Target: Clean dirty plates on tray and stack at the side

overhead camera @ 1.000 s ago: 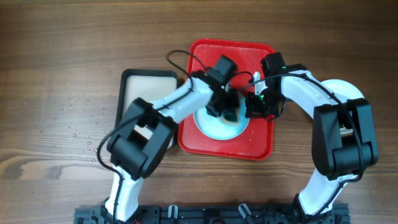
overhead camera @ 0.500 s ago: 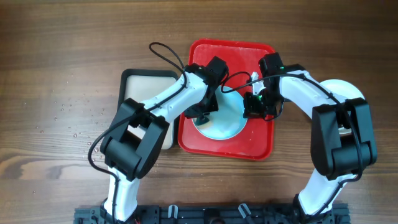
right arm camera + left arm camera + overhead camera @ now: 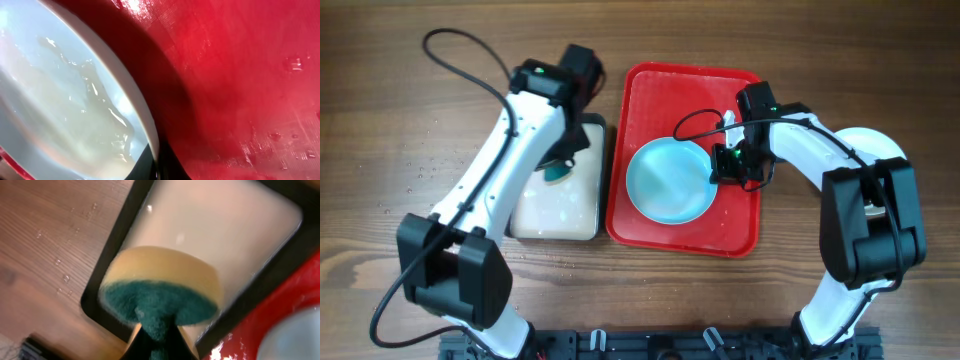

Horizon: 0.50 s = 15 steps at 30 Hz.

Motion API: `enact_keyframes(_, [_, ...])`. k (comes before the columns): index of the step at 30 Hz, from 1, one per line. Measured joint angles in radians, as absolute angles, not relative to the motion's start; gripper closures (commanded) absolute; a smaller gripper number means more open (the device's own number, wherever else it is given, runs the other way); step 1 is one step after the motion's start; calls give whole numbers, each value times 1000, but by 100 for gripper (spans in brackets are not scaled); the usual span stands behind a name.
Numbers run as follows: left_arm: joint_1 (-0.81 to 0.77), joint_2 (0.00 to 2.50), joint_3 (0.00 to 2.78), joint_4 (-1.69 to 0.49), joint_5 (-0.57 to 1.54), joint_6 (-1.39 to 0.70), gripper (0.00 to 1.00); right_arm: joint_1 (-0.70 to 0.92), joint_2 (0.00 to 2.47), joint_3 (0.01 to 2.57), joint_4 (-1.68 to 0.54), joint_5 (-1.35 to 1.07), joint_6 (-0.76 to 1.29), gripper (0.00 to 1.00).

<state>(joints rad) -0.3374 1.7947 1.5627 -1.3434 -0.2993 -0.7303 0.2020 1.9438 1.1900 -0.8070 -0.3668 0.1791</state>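
One light blue plate point(image 3: 665, 185) lies on the red tray point(image 3: 735, 225), in its lower middle, with its left rim near the tray's left wall. It is the only plate on the tray. In the right wrist view its surface point(image 3: 60, 100) is wet, with a pale, glossy film and no red smear to be seen. The tray floor beside it carries beads of water.

The right gripper point(image 3: 724, 165) sits at the plate's right rim, its fingers pinching that rim. The right wrist view shows two dark fingers point(image 3: 162, 167), one on each side of the rim, at the bottom of the picture.

A second plate, the white plate point(image 3: 875, 142), rests on the desk point(image 3: 410, 90) to the right of the tray, well apart from the blue one. Most of it is covered by the right arm, so whether another plate lies with it cannot be told.

To the left, just beside the red tray, stands one cream tray point(image 3: 555, 215) with a black rim. The left gripper point(image 3: 562, 160) hangs over its upper part, fingers pressed on one sponge point(image 3: 160, 290), yellow with a green scouring face, which they grip by that face. The sponge does not touch the cream tray.

Scattered water drops point(image 3: 440, 190) lie on the desk left of the cream tray.
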Motion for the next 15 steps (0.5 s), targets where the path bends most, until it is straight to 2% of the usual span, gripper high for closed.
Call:
enact_keyframes(3, [-255, 1799, 1406, -1127, -236, -625, 95, 216, 1842, 1194, -876, -231, 178, 96])
enact_keyframes(5, [-209, 1804, 1324, -1058, -162, -572, 66, 260, 1676, 1197, -880, -86, 178, 96])
enact_keyframes(6, [-185, 1804, 1301, -1040, -121, -555, 58, 297, 1571, 1208, -879, -2, 178, 96])
enact_keyframes(7, [-165, 1804, 1294, -1030, -90, -535, 57, 358, 1457, 1226, -874, 132, 178, 96])
enact_keyframes(10, [-113, 1801, 1294, -1008, 20, -521, 55, 453, 1399, 1230, -871, 340, 179, 96])
enact_keyframes(12, [-92, 1787, 1294, -1008, 72, -512, 46, 532, 1405, 1229, -864, 500, 178, 96])
enact_keyframes(14, [-89, 1755, 1294, -1020, 107, -495, 28, 621, 1405, 1229, -851, 650, 178, 96])
enact_keyframes(15, [-89, 1740, 1294, -1031, 118, -487, 9, 656, 1405, 1229, -851, 708, 178, 96])
